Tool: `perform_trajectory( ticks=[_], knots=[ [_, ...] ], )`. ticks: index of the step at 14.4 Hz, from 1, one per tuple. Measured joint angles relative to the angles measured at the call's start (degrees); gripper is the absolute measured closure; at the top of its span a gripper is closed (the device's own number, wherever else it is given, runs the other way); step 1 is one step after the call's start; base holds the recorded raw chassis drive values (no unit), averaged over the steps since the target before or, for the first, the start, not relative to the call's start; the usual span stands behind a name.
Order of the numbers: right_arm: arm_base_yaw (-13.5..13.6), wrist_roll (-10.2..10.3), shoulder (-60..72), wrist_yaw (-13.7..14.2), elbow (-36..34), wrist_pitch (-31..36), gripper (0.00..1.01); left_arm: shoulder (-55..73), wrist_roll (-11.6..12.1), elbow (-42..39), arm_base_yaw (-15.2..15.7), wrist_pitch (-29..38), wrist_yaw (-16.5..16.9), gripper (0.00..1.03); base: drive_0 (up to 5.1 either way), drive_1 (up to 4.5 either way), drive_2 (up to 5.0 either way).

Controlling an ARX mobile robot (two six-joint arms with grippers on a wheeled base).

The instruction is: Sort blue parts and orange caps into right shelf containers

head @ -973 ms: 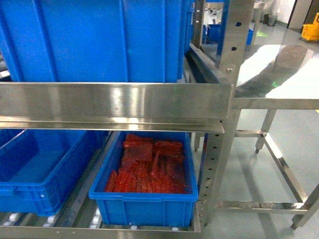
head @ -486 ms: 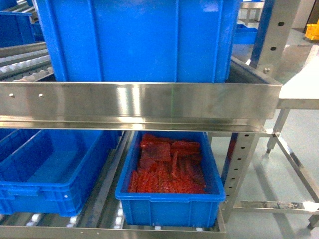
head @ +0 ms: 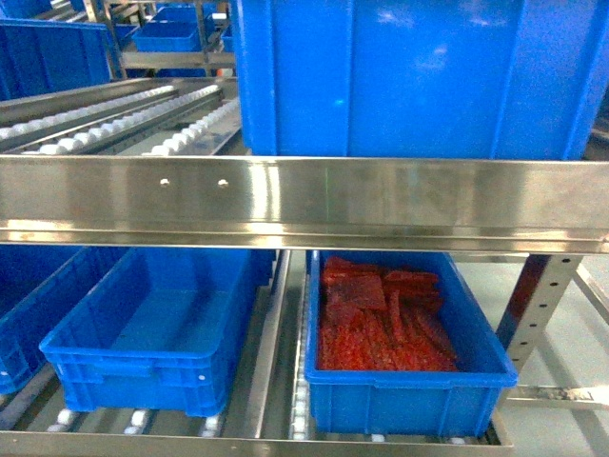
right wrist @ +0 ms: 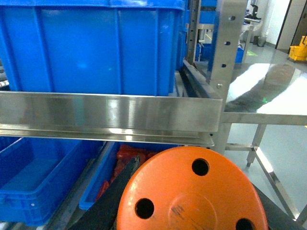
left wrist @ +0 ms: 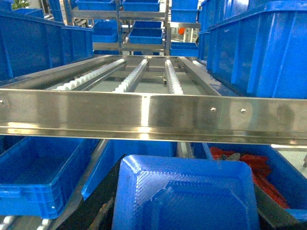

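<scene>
A blue part (left wrist: 184,196), blocky with a ribbed face, fills the bottom of the left wrist view, and my left gripper (left wrist: 184,211) holds it, its dark fingers (left wrist: 103,211) showing at the sides. In the right wrist view an orange cap (right wrist: 192,196), a round disc with three holes, is clamped in my right gripper (right wrist: 192,206). Both face the steel shelf (head: 304,200). On its lower level stand an empty blue container (head: 152,328) and, to its right, a container (head: 476,386) of red-orange pieces. Neither gripper shows in the head view.
A large blue bin (head: 419,76) stands on the upper level at the right, beside bare roller tracks (head: 124,119). The front rail (left wrist: 153,117) crosses ahead at gripper height. More blue bins (left wrist: 144,33) stand on racks behind. A steel table (right wrist: 268,91) adjoins the shelf on the right.
The head view has swung left along the shelf: the bins and the upright post have slid right in the picture, and the roller tracks have come into view at the upper left.
</scene>
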Motion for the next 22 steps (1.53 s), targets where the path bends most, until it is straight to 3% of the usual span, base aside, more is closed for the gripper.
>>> perform_trajectory(
  ticks=[22],
  knots=[
    [0.0,0.0,0.0,-0.02,0.0,0.13,0.57,0.0,0.0,0.0,0.0,-0.02,-0.09,0.59,-5.0,2.42,2.4]
  ],
)
